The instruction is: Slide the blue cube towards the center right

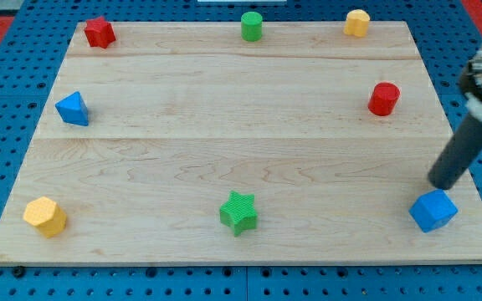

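The blue cube [433, 210] sits on the wooden board [241, 150] at the view's bottom right corner. My tip [440, 186] is the lower end of a dark rod coming in from the view's right edge. It stands just above the cube in the view, close to or touching its upper edge.
A red cylinder [383, 99] stands above the cube at the right. A yellow block [356, 22], a green cylinder [251, 26] and a red block [99, 32] line the top edge. A blue triangular block [73, 109], a yellow block [44, 217] and a green star [239, 212] lie elsewhere.
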### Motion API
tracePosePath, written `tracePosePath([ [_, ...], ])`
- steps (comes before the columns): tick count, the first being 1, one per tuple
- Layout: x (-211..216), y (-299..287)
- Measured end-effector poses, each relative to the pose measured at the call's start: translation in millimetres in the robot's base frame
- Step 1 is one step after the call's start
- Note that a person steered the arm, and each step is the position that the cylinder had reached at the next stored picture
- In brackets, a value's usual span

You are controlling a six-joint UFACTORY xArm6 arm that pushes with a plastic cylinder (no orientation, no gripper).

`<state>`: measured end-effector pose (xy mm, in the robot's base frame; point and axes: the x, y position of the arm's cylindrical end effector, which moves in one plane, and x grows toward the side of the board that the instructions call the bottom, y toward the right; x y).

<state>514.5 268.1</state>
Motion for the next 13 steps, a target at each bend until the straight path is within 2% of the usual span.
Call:
tracePosePath([
  [1, 34, 22],
  [2, 103, 7],
  [3, 85, -60],
  [4, 47, -94],
  [5, 67, -103],
  [6, 102, -93],
  [7, 98, -17],
  [8, 88, -4],
  [9, 65, -66],
  [10, 58, -99],
  [11, 82, -65],
  [12, 71, -25],
  [13, 39, -32],
])
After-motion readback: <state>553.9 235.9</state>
